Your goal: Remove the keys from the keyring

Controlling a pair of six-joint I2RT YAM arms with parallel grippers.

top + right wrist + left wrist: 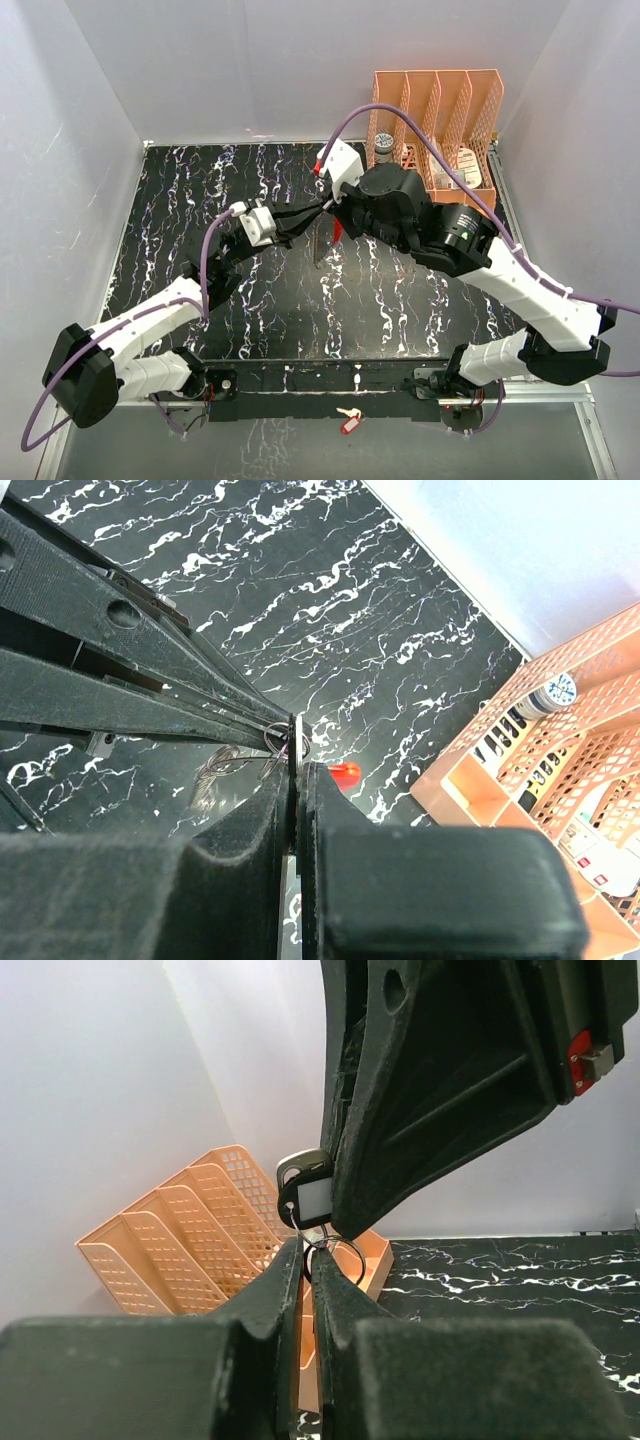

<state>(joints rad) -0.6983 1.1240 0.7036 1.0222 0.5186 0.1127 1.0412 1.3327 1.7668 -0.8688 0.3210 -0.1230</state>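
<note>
Both grippers meet above the middle of the black marbled table. My left gripper (316, 213) is shut on the thin wire keyring (355, 1252), its fingertips (290, 1260) pinching the loop. My right gripper (330, 206) is shut on a black-headed key (304, 1198) threaded on that ring; in the right wrist view this key stands edge-on between its fingers (297, 742). The other silvery keys (319, 248) hang below, along with the ring's bright red piece (337, 232). Both also show in the right wrist view, the keys (215, 772) and the red piece (346, 774).
An orange slotted file rack (440, 120) stands at the back right with a bottle (384, 145) and papers in it. A lone pale key with a small red tag (348, 420) lies on the near ledge between the arm bases. White walls surround the table.
</note>
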